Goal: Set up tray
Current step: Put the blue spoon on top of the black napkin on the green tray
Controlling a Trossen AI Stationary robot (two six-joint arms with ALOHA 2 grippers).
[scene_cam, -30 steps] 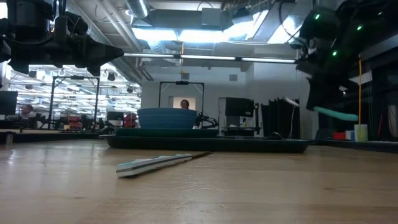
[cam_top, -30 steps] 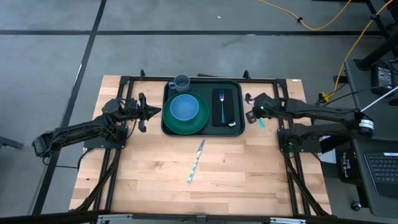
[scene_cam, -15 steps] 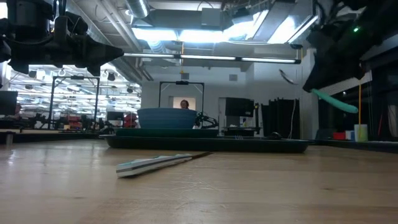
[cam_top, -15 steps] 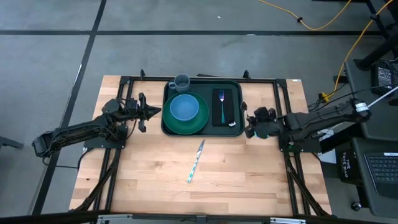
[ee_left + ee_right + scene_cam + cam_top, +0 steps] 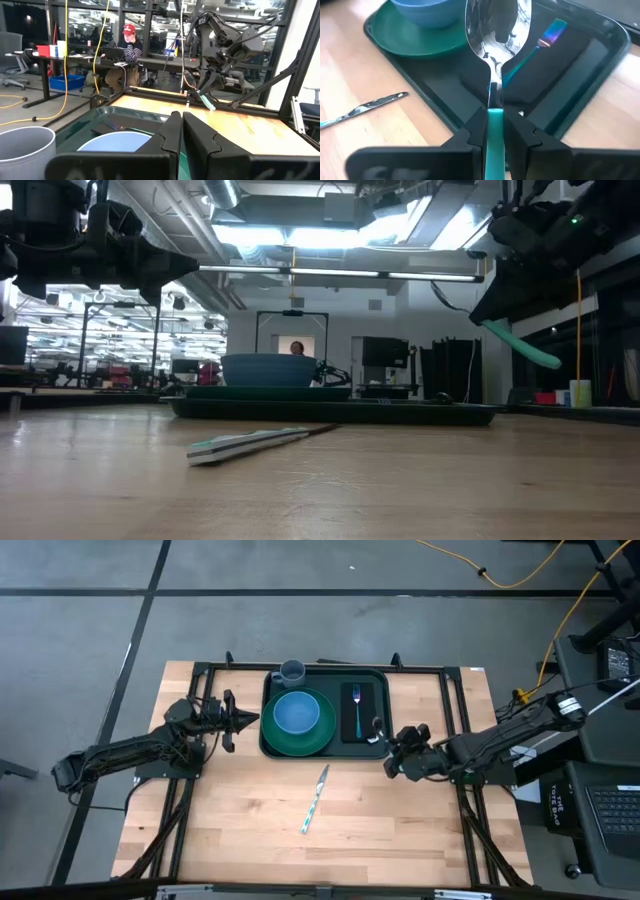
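Observation:
The dark green tray lies at the table's far middle. On it are a green plate with a blue bowl, a grey cup and a teal-handled fork on a flat black rectangle. My right gripper hovers by the tray's near right corner, shut on a spoon. My left gripper waits shut at the tray's left rim, above the table. A knife lies flat on the wood, nearer than the tray. My right gripper pinches the spoon's teal handle between its two fingers, close to the metal neck. The fingers come from the table's right and the spoon lies along them. The spoon is lifted clear, its silver bowl out past the fingertips over the tray, its handle end sticking out behind.
Bare wood spreads over the near half of the table, around the knife. Black frame rails run along the table's far and side edges. Beyond the table a person sits at a desk.
My right gripper has carried the spoon from beside the tray's right rim toward the table's near edge and a little left, turning until the spoon points at the tray. The spoon has stayed in its fingers.

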